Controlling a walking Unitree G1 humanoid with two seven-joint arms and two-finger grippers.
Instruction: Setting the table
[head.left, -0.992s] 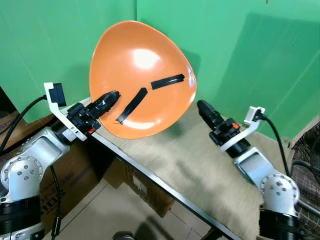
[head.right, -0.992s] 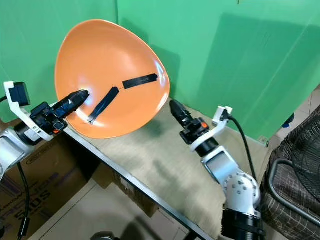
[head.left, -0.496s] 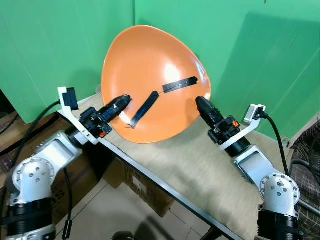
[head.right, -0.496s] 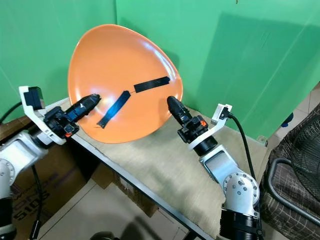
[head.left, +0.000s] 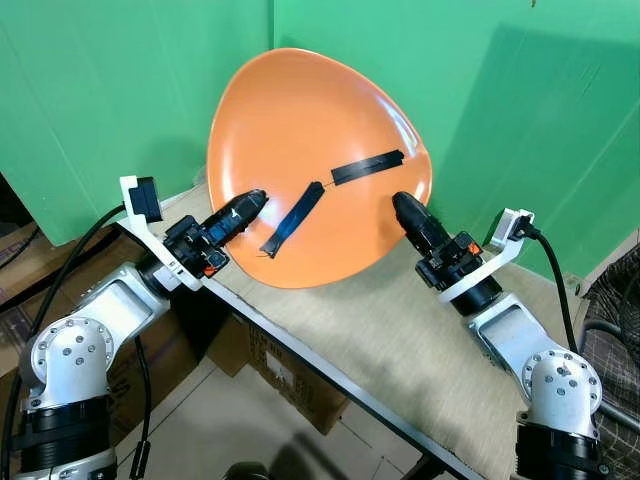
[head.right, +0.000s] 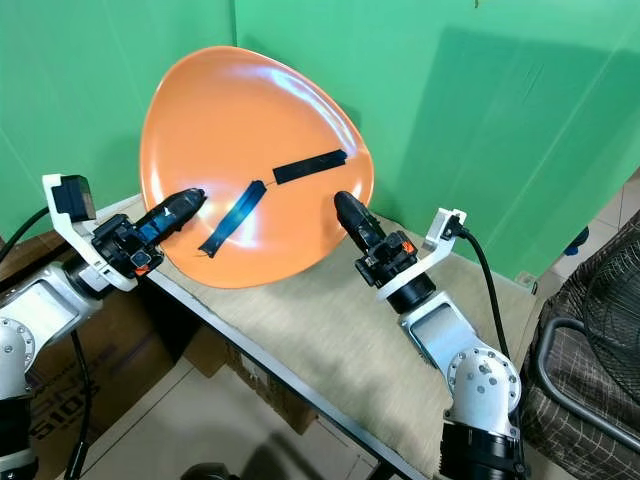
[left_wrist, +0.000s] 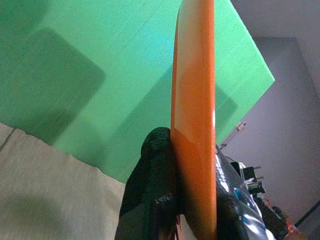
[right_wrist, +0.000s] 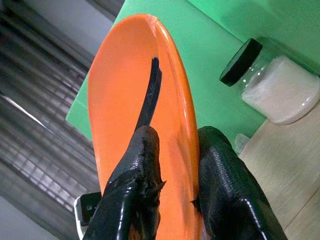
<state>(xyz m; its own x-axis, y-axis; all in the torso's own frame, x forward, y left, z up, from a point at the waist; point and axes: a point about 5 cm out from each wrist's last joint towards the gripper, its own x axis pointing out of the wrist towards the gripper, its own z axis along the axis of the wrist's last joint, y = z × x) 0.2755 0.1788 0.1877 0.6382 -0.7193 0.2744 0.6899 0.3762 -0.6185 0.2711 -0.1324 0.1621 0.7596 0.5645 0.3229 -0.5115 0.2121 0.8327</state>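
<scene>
Glossy orange plate (head.left: 300, 150) with two black tape strips (head.left: 325, 195), tilted nearly upright above the table edge.

Table (head.left: 330, 372): dark-framed, its top covered edge to edge by a beige woven mat (head.left: 420, 340). A black-lidded jar (right_wrist: 270, 82) (white grains inside) stands on it.

One large glossy orange plate (head.left: 300, 150) bears two black tape strips (head.left: 292, 219). Beside the plate, two black-fingered grippers: the left gripper (head.left: 245, 205) and the right gripper (head.left: 405, 208). One black-lidded glass jar (right_wrist: 272, 87) stands behind the plate.
</scene>
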